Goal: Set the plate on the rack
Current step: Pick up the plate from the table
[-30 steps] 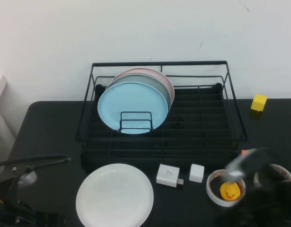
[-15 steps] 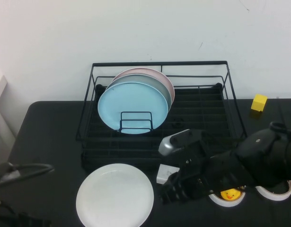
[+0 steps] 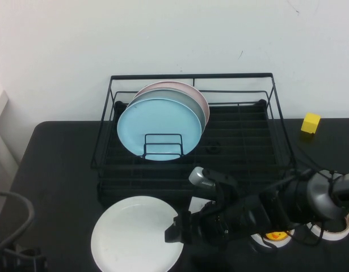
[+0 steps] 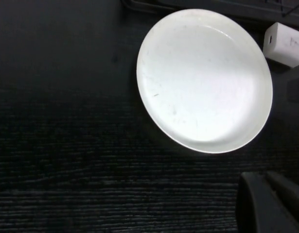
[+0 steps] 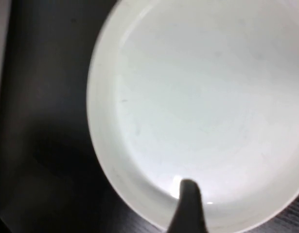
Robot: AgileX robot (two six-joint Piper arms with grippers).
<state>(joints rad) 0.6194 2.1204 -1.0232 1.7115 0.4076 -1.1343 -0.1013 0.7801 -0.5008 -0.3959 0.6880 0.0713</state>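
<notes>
The white plate (image 3: pixel 134 235) lies flat on the black table in front of the rack (image 3: pixel 242 141). It also shows in the left wrist view (image 4: pixel 205 77) and fills the right wrist view (image 5: pixel 198 107). My right gripper (image 3: pixel 175 233) reaches across from the right to the plate's right rim and is open. One of its fingers (image 5: pixel 189 208) lies over the rim inside the plate; the other is hidden. My left gripper (image 4: pixel 267 177) is shut and empty, high at the near left, apart from the plate.
A light blue plate (image 3: pixel 157 127) and a pink plate (image 3: pixel 188 92) stand upright in the rack's left part behind a wire loop (image 3: pixel 163 144). A white adapter (image 4: pixel 285 42), a tape roll with a yellow duck (image 3: pixel 274 234) and a yellow cube (image 3: pixel 311 122) are on the table.
My right arm has swung left from the near right corner and come down low, so its gripper now sits at the white plate's right rim. The left arm has drawn back toward the near left corner.
</notes>
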